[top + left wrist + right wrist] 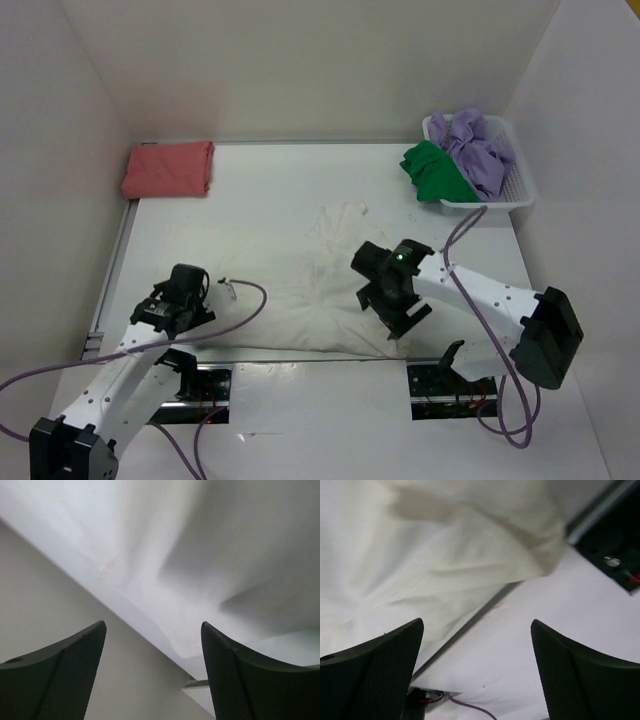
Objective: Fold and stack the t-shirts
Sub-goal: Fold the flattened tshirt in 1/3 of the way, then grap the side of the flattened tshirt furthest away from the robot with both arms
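Two grippers stood spread with nothing between their fingers: the left gripper [153,630] hung at the left edge of the cream-white shirt [300,290], its wrist view showing only pale, blurred surfaces, and the right gripper [477,625] hovered over the shirt's near right part, where wrinkled cloth ran up to the near edge of the worktop [260,180]. The shirt lay spread but rumpled across the middle, one corner bunched toward the far side. The step in hand looked to be the fold of this shirt. To do it well, each gripper would want to come down on the near edge at matching points, pinch the cloth fully, and carry it away from the arms at an even pace so the crease ran straight; smoothing the wrinkles first would probably help. Beyond, the salmon-red shirt [168,168] sat folded at the far left corner, the likely base of the stack, well apart from the basket [520,195] at far right, which held the green shirt [435,172] and the lavender shirt [478,150], both unfolded.
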